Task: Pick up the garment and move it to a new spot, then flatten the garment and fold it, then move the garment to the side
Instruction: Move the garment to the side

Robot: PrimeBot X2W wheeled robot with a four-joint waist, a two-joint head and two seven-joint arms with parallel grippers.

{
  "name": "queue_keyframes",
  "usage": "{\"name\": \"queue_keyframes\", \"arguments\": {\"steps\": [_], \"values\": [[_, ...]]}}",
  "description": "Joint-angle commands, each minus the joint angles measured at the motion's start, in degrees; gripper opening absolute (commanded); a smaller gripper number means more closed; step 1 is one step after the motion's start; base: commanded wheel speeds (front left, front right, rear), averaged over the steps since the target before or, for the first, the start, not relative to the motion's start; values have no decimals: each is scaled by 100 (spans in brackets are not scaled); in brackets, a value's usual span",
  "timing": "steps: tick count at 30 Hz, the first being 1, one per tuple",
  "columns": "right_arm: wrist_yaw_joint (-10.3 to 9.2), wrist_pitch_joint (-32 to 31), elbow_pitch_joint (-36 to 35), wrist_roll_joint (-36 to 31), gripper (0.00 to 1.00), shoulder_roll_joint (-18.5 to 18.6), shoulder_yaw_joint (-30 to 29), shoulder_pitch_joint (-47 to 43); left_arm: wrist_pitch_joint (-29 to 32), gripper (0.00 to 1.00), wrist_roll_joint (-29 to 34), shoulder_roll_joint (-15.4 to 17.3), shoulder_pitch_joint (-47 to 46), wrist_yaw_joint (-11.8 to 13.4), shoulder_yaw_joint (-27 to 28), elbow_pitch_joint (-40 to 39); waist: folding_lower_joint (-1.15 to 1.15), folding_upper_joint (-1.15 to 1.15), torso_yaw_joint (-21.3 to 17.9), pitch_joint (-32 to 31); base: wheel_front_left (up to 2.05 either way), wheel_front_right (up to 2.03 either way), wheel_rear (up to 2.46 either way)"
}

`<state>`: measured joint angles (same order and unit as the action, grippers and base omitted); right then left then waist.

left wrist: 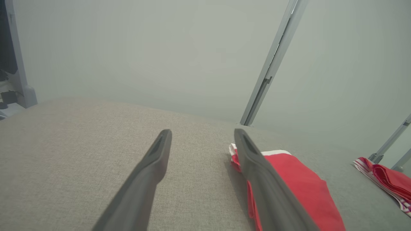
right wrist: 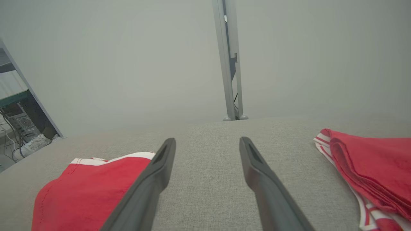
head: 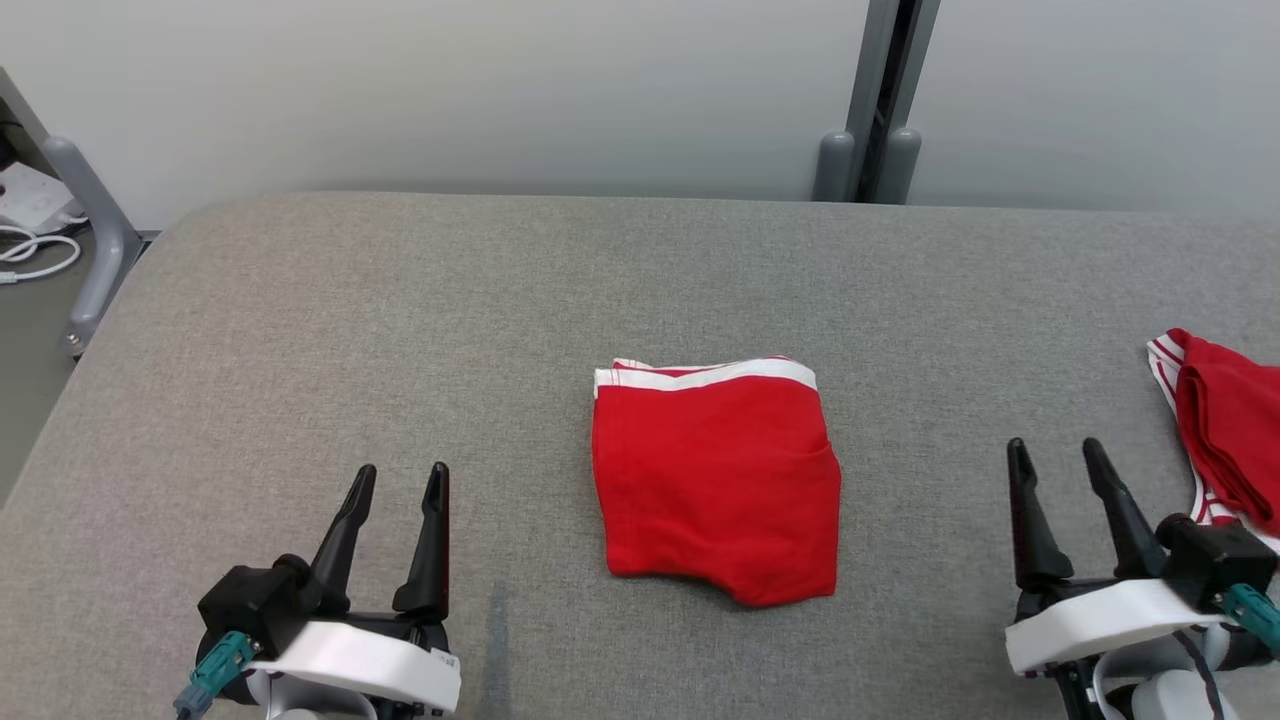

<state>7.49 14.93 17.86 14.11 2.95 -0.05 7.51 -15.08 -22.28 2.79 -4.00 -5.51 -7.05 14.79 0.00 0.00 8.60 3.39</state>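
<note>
Nearest you: left gripper at lower left, right gripper at lower right, both well above the grey fabric worktop. The fingers on each side are spread with a clear gap and point away from you toward the wall. Nothing is between them and they hold nothing. Both wrist views confirm it: bare fabric between the finger pairs.

The garment sits centre of the worktop, between the two grippers and apart from both. It's red, folded into a compact, near-square block lying flat. Its white waistband edge is on the far side, facing the wall, and runs left to right. The near hem is uneven and dips lowest toward your right. With a footprint that square, you can't call a clear long axis. In the left wrist view it lies just past the right-hand finger, partly hidden by it.

A second red garment with red and white striped trim lies bunched at the right edge of the worktop, just beyond the right gripper and cut off by the frame.

A grey post stands against the wall past the far edge. A white cable is on the floor at far left.
</note>
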Motion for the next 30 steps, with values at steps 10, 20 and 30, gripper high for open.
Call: {"name": "queue_keyframes", "arguments": {"steps": [10, 20, 30], "values": [[-1, -728, 244, 1186, 100, 432, 916, 483, -7, 100, -55, 27, -180, -33, -129, 26, 0, 0, 187, 364, 0, 0, 0], [-1, -1785, 656, 2683, 100, 657, 1643, 1108, -7, 100, -148, 25, -417, -14, -313, 68, 0, 0, 481, 730, 0, 0, 0], [-1, -2385, 1199, 3302, 100, 701, 1861, 1513, -7, 100, -171, 27, -498, -7, -372, 113, 0, 0, 712, 869, 0, 0, 0]]}}
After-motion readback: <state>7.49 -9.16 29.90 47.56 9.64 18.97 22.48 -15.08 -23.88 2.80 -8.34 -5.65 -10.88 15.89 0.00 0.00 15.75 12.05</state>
